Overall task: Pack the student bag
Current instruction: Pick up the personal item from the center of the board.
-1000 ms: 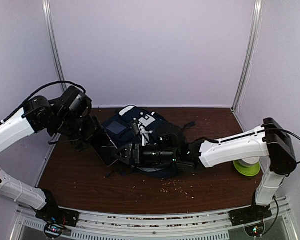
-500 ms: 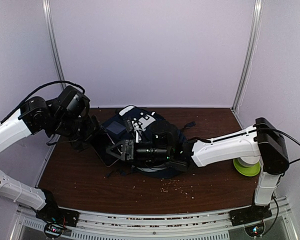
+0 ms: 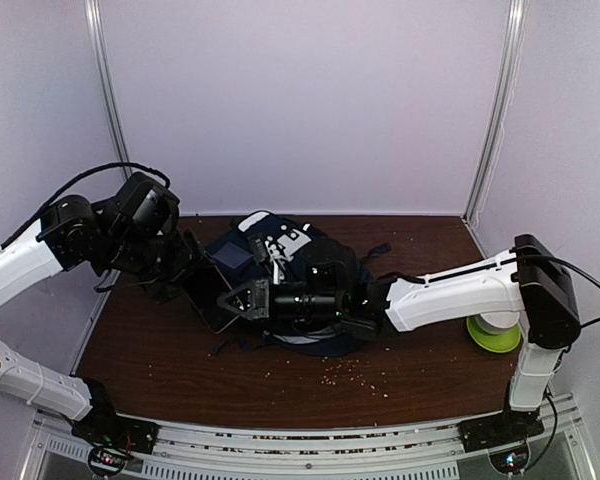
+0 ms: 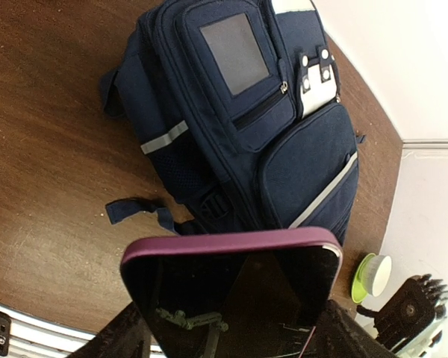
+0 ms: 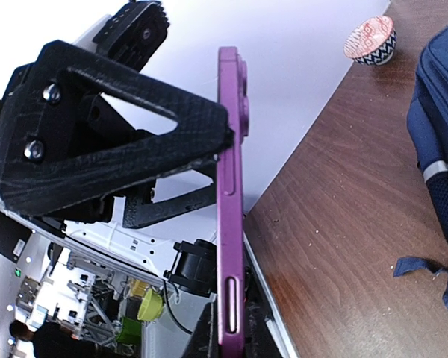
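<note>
Since a second ago the right tool has slid left across the student bag and now sits at the purple-cased phone; over the last half second it has barely shifted, and the left arm has kept its place.

The left tool grips the phone by its two long edges, with the dark screen facing that wrist's camera and the rounded purple end pointing away from the tool. Beyond that end, the navy student bag lies flat on the brown bench, front pockets up. A loose strap end lies between bag and phone.

From the right wrist the phone is seen edge-on. One black triangular finger of the left tool touches its long edge, just beside the camera bump. Both fingers of the right tool are in sight, one on each side of the phone, but I cannot tell whether this tool is clamped or spread.

The bag's edge lies to the other side of the phone, and a patterned bowl stands well beyond it. A green and white cup rests near the right arm's base.
</note>
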Robot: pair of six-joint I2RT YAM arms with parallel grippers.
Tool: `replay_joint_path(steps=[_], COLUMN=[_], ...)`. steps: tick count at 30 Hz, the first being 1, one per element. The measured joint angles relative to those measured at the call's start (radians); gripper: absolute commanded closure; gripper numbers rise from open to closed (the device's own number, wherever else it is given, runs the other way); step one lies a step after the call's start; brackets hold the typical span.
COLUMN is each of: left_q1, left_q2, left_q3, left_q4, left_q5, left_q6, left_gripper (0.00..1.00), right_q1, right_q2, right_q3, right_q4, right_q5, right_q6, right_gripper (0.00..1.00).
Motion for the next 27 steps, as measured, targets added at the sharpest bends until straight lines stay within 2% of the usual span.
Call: replay_joint_path(steps=[5,11,18,22,27], left_q1=[-0.001,-0.006,-0.005,-0.007,-0.005], left_q2=[0.0,-0.004,-0.076,-0.113,-0.196], left_q3=[-0.003,-0.008,-0.023,0.011,-0.028], left_q4=[0.01,0.042,0.145,0.21,0.337], left_q5=[0.001,0.0,-0.037,-0.085,-0.143], left_q6=[-0.001,0.01,0.08,0.233,0.517], left_gripper=[0.3,0.03,0.02,0.02,0.02], right_q1=[0.0,0.0,0.001,-0.008,-0.079], right_q2=[-0.01,-0.042,-0.163,-0.262,-0.479], right_q3=[0.0,-0.017,-0.038,-0.091,-0.267], right_q4=[-0.019,-0.04,-0.114,-0.171,-0.299], right_q5=[0.005,0.015,0.054,0.113,0.278], right_q6=[-0.007,-0.016,-0.059,-0.085,-0.135], right_gripper=[1.0,1.0,1.0,1.0,1.0])
